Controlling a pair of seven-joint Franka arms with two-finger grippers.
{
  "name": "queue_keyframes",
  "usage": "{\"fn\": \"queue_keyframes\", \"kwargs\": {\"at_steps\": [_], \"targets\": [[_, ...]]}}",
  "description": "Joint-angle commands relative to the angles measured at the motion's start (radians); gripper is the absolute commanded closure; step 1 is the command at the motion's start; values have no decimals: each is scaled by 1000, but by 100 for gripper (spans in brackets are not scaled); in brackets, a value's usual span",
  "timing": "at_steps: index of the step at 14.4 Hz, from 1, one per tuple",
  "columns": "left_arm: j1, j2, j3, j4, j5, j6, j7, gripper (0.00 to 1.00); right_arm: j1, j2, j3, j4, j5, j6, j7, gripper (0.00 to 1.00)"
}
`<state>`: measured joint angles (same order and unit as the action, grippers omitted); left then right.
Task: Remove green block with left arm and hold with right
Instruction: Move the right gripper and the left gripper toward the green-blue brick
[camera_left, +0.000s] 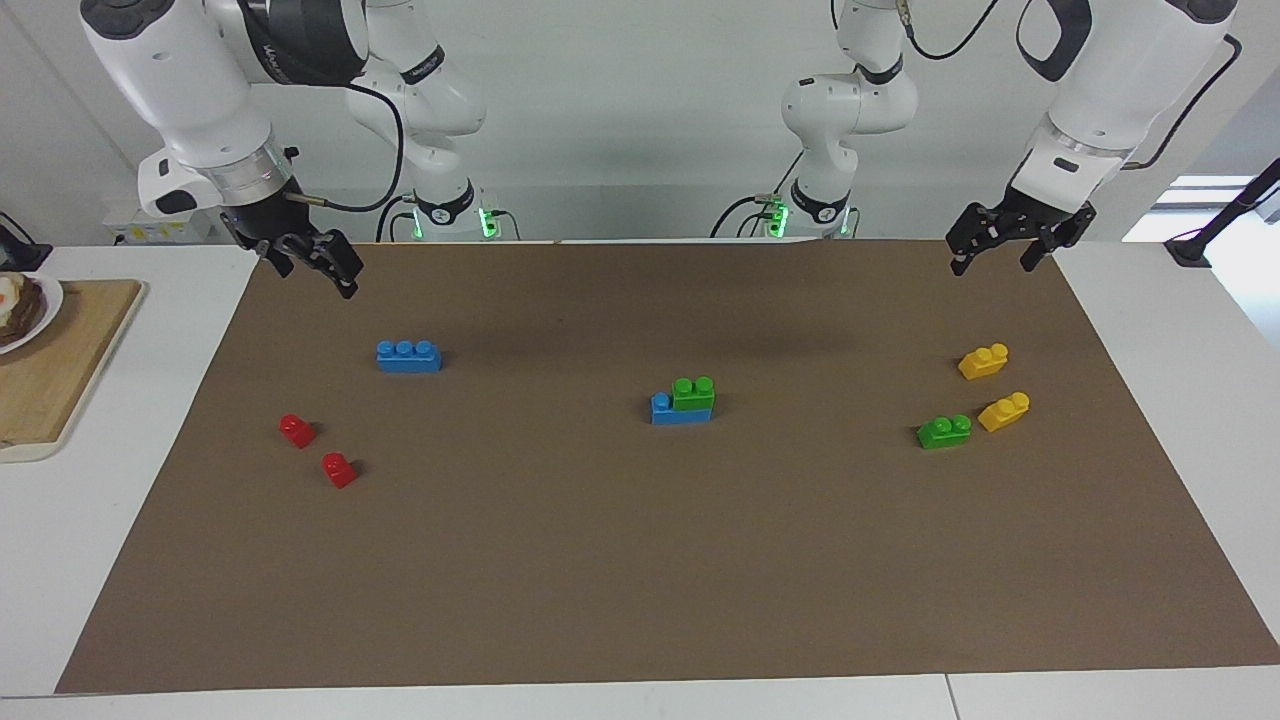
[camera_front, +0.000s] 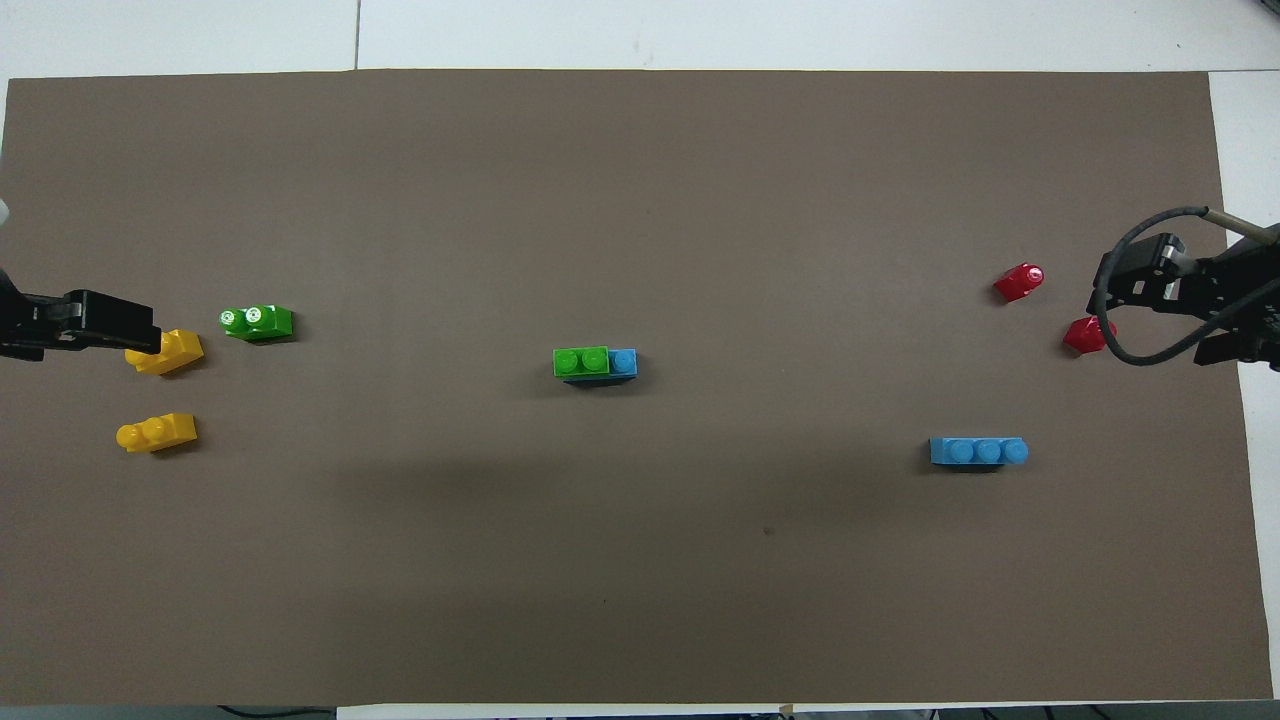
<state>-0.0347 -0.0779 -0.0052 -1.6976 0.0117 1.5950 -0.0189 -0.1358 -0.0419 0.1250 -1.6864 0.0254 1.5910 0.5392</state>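
At mid-surface we see the green block (camera_left: 694, 392) seated on a blue brick (camera_left: 680, 411), both tools (left tool (camera_left: 990, 254), right tool (camera_left: 312, 268)) open and empty; a loose green brick (camera_left: 944, 431) risks being mistaken for it.

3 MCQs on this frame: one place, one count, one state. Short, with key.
1. The green block in mid-mat sits: A) on a blue brick B) bare on the mat C) in a claw
2. Yellow bricks: A) one B) two C) four
3. The left claw is: A) shut on a brick B) open, holding nothing C) resting on the mat

A: it is stacked on the blue base.
B: one and another lie at the left arm's end.
B: fingers apart, in the air.
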Motion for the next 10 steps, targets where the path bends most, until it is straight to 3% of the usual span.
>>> {"fn": "queue_keyframes", "kwargs": {"at_steps": [1, 6, 10], "targets": [[12, -40, -9, -42, 14, -7, 2, 0, -5, -18, 4, -24, 44, 6, 244, 6], [13, -39, -10, -43, 13, 17, 0, 0, -5, -16, 5, -64, 217, 1, 686, 8], [-2, -37, -15, -45, 1, 20, -168, 0, -8, -15, 4, -117, 330, 4, 786, 8]]}}
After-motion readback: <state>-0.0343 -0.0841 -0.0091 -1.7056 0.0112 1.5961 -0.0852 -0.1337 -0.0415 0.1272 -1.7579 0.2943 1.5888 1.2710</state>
